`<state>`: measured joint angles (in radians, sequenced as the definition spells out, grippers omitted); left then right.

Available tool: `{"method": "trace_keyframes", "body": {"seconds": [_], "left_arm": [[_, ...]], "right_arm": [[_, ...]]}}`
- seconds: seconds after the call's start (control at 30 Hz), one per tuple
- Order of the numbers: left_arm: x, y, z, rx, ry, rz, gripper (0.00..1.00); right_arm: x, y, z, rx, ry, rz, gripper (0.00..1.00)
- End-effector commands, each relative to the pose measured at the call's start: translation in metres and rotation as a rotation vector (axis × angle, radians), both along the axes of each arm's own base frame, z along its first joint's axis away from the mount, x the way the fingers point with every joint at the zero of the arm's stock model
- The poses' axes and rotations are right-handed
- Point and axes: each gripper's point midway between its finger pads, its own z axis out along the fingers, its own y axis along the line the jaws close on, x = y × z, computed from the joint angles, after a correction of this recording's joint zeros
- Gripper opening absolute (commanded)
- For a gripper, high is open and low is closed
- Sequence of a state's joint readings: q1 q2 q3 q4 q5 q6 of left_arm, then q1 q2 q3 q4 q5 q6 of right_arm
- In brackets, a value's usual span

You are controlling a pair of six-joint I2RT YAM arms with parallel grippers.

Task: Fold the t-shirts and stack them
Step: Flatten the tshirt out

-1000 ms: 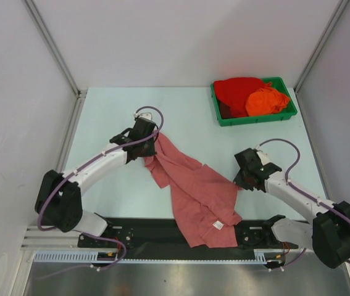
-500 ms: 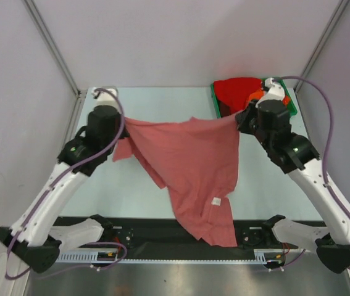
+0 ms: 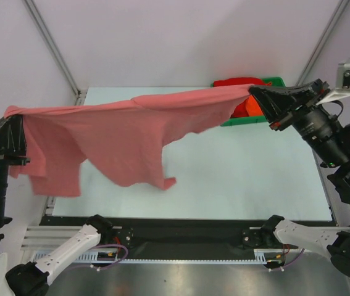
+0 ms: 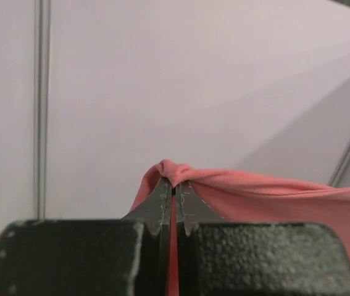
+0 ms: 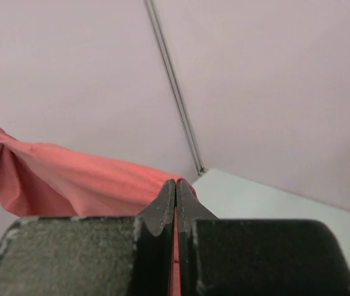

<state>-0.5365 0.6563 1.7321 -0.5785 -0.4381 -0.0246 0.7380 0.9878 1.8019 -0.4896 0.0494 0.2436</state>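
Change: both arms have swung up and apart since half a second ago, and the salmon t-shirt (image 3: pixel 119 132), which then sagged to the near edge, now hangs clear of the table (image 3: pixel 242 166).
Table: flat, smooth, pale mint.
Salmon t-shirt: soft matte cloth held in the air between the grippers. The top edge is pulled taut and the body droops in loose folds toward the left.
Green tray (image 3: pixel 275 81): rigid plastic, far right corner, partly hidden.
Red t-shirt (image 3: pixel 239 81): crumpled in the tray.
Orange t-shirt (image 3: pixel 254 108): bunched beside it in the tray.
Left gripper (image 4: pixel 175 185): dark pointed fingers clamped on a bunched cloth corner.
Right gripper (image 5: pixel 175 185): fingers pinched together on the opposite corner.
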Motion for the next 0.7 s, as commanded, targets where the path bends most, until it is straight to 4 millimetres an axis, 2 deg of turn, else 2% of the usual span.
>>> {"method": "trace_keyframes", "body": {"seconds": [0.0, 0.1, 0.2, 0.23, 0.3, 0.33, 0.37, 0.4, 0.43, 0.47, 0.5, 0.53, 0.6, 0.67], "left_arm": [[-0.010, 0.002, 0.025, 0.069, -0.092, 0.013, 0.00], [0.001, 0.002, 0.017, 0.089, -0.058, 0.046, 0.00], [0.030, -0.009, -0.005, 0.109, 0.024, 0.070, 0.01], [0.050, -0.019, -0.019, 0.133, 0.080, 0.073, 0.01], [0.073, -0.019, -0.031, 0.130, 0.113, 0.142, 0.01], [0.098, -0.027, -0.061, 0.172, 0.184, 0.180, 0.01], [0.119, -0.026, -0.077, 0.189, 0.236, 0.253, 0.01], [0.134, -0.028, -0.085, 0.181, 0.249, 0.293, 0.00], [0.149, -0.029, -0.099, 0.190, 0.294, 0.323, 0.00], [0.176, -0.040, -0.117, 0.222, 0.351, 0.314, 0.00], [0.189, -0.043, -0.125, 0.179, 0.378, 0.306, 0.00], [0.199, -0.030, -0.131, 0.174, 0.416, 0.347, 0.00], [0.226, -0.023, -0.150, 0.124, 0.472, 0.362, 0.00], [0.234, -0.023, -0.147, 0.125, 0.454, 0.371, 0.00]], "right_arm": [[-0.018, -0.020, 0.041, 0.036, -0.152, -0.023, 0.00], [-0.021, -0.025, 0.052, 0.063, -0.189, -0.039, 0.00], [-0.002, -0.010, 0.048, 0.048, -0.180, -0.049, 0.00], [0.007, -0.002, 0.048, 0.039, -0.189, -0.052, 0.00], [0.042, 0.025, 0.029, -0.018, -0.156, -0.066, 0.00], [0.054, 0.032, 0.030, -0.015, -0.166, -0.083, 0.00], [0.081, 0.052, 0.012, -0.067, -0.143, -0.094, 0.00], [0.096, 0.061, 0.006, -0.080, -0.137, -0.099, 0.00], [0.115, 0.059, 0.007, -0.073, -0.145, -0.126, 0.00], [0.140, 0.082, -0.014, -0.090, -0.103, -0.076, 0.00], [0.156, 0.084, -0.021, -0.086, -0.095, -0.075, 0.00], [0.172, 0.086, -0.024, -0.087, -0.104, -0.089, 0.00], [0.198, 0.094, -0.040, -0.112, -0.106, -0.115, 0.00], [0.202, 0.097, -0.037, -0.115, -0.135, -0.106, 0.00]]}}
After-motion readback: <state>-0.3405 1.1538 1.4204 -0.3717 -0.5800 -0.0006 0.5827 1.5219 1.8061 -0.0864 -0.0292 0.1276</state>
